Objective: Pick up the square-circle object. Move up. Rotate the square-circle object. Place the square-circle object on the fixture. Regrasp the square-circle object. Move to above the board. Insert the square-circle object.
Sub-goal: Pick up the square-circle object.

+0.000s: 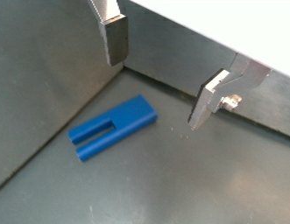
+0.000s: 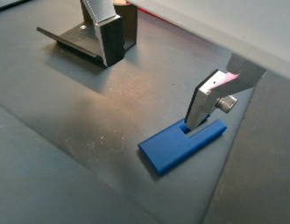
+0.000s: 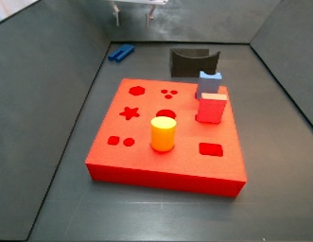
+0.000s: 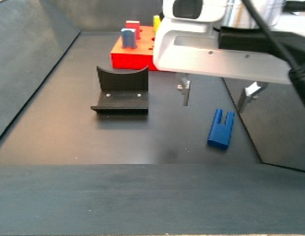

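The square-circle object point(image 4: 220, 127) is a dark-blue slotted piece lying flat on the grey floor near a wall; it also shows in both wrist views point(image 1: 112, 129) point(image 2: 182, 144) and far back in a side view point(image 3: 119, 53). My gripper point(image 4: 214, 100) hangs open and empty just above it, with nothing between the silver fingers point(image 1: 116, 39); in a wrist view point(image 2: 153, 94) one finger point(image 2: 206, 103) stands over the piece's slotted end. The dark fixture point(image 4: 122, 92) point(image 2: 71, 39) point(image 3: 193, 62) stands on the floor beside it. The red board point(image 3: 184, 165) point(image 4: 133, 57) lies further off.
A yellow cylinder point(image 3: 163, 133), a red block and a light-blue block stand on the board. Grey walls enclose the floor, and one runs close beside the blue piece point(image 1: 42, 79).
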Controlling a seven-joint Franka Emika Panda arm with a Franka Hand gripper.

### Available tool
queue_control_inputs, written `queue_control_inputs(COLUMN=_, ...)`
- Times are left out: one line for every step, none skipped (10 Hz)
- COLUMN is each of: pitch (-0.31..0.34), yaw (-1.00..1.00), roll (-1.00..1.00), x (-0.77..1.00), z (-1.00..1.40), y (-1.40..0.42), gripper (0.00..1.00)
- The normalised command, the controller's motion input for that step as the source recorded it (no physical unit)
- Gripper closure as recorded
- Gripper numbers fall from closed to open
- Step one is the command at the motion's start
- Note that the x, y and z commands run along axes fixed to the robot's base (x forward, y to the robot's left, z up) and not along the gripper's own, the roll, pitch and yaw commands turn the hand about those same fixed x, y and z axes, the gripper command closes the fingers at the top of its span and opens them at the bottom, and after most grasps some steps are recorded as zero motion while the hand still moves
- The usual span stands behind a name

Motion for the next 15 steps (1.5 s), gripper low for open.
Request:
queue_control_inputs(pitch=-0.074, yaw=-0.18, roll=-0.08, x=0.28, z=-0.92, y=-0.17, gripper=0.00)
queue_control_inputs(pitch=-0.140, yaw=-0.16, roll=-0.18, x=0.07, z=-0.70, y=-0.09, gripper=0.00)
queue_control_inputs(pitch=-0.136, yaw=-0.08, roll=-0.22, x=0.00, z=-0.66, y=0.00, gripper=0.00)
queue_control_inputs(pitch=-0.130, yaw=-0.05, roll=-0.23, x=-0.05, z=-0.66, y=0.00, gripper=0.00)
queue_control_inputs(pitch=-0.103, yaw=0.00, roll=-0.21, x=-0.45, z=-0.77, y=0.25, gripper=0.00)
queue_control_inputs(pitch=-0.094, yaw=0.00, roll=-0.16, x=-0.52, z=-0.88, y=0.35, gripper=0.00)
queue_control_inputs(pitch=-0.090, yaw=0.00, roll=-0.09, x=-0.62, z=-1.00, y=0.45, gripper=0.00)
queue_control_inputs(pitch=-0.086, yaw=-0.02, roll=-0.09, x=-0.66, z=-1.00, y=0.44, gripper=0.00)
queue_control_inputs(pitch=-0.079, yaw=-0.15, roll=-0.07, x=0.02, z=-0.97, y=-0.07, gripper=0.00)
queue_control_inputs(pitch=-0.101, yaw=-0.28, roll=-0.11, x=0.16, z=-0.87, y=-0.22, gripper=0.00)
queue_control_inputs(pitch=-0.089, yaw=-0.22, roll=-0.17, x=0.09, z=-0.69, y=-0.07, gripper=0.00)
queue_control_inputs(pitch=-0.027, yaw=-0.23, roll=-0.07, x=0.05, z=-0.66, y=-0.08, gripper=0.00)
queue_control_inputs(pitch=0.000, yaw=-0.12, roll=0.02, x=-0.07, z=-0.13, y=0.00, gripper=0.00)
queue_control_inputs(pitch=-0.064, yaw=0.00, roll=0.00, x=0.00, z=-0.12, y=-0.02, gripper=0.00)
queue_control_inputs(pitch=-0.230, yaw=-0.09, roll=-0.02, x=0.07, z=-0.63, y=0.00, gripper=0.00)
